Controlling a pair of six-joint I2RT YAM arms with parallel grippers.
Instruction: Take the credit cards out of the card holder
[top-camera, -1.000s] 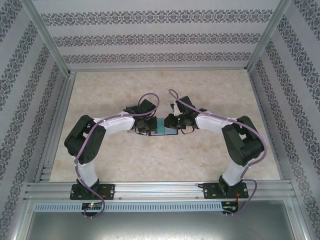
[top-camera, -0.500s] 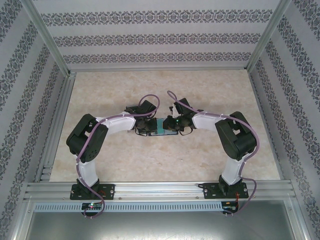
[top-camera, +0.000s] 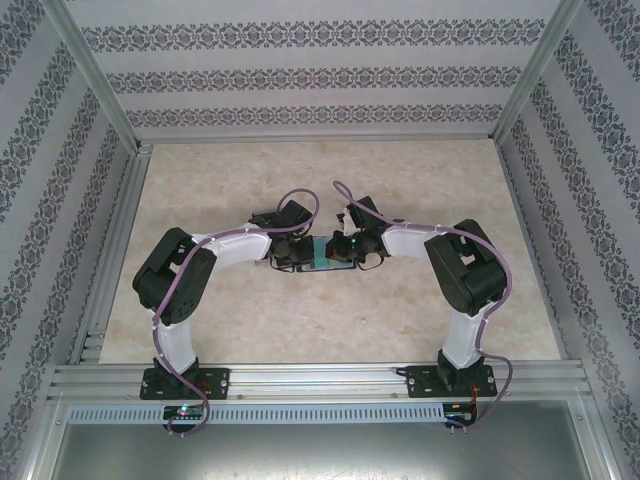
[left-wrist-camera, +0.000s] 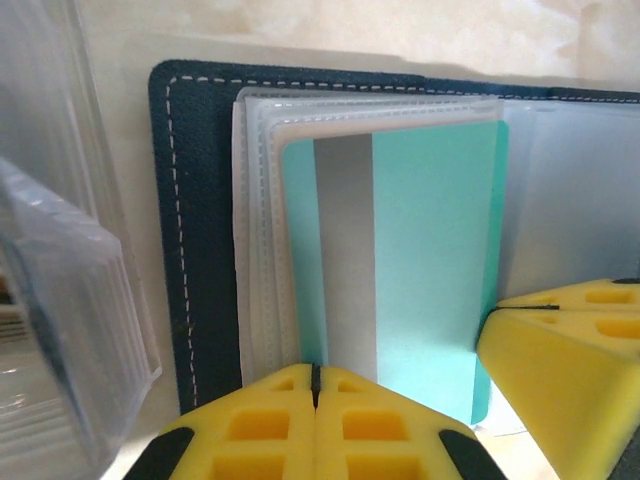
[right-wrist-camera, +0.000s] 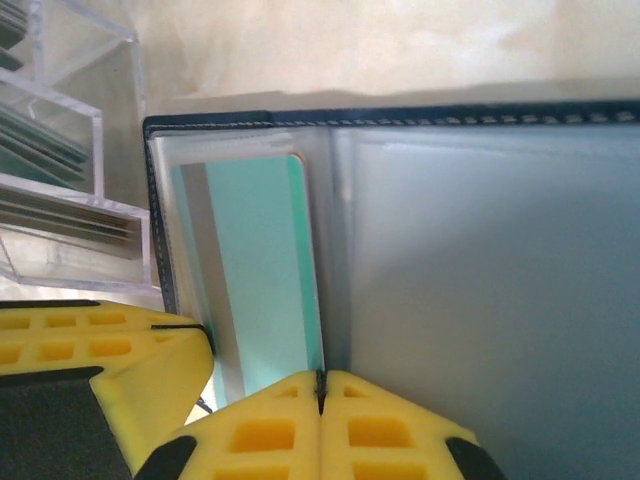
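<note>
The card holder (top-camera: 346, 264) lies open mid-table, its navy cover (left-wrist-camera: 200, 200) framing clear sleeves (right-wrist-camera: 480, 280). A teal credit card (left-wrist-camera: 430, 250) with a grey stripe stands in the sleeves, raised like a page (right-wrist-camera: 260, 250). My left gripper (left-wrist-camera: 315, 372) is shut at the near edge of the sleeve stack, below the stripe. My right gripper (right-wrist-camera: 320, 378) is shut with the card's long edge running into the seam between its pads. Both grippers meet over the holder, left gripper (top-camera: 303, 255) and right gripper (top-camera: 338, 250). Each yellow finger (left-wrist-camera: 560, 350) shows in the other's view.
A clear acrylic box (left-wrist-camera: 60, 300) stands just left of the holder, with thin cards stacked inside (right-wrist-camera: 60, 150). Patterned walls and an aluminium frame (top-camera: 110, 250) enclose the beige table (top-camera: 300, 320).
The right gripper has closed on the card's edge, and the right arm's elbow has shifted slightly left. The left arm has held still.
</note>
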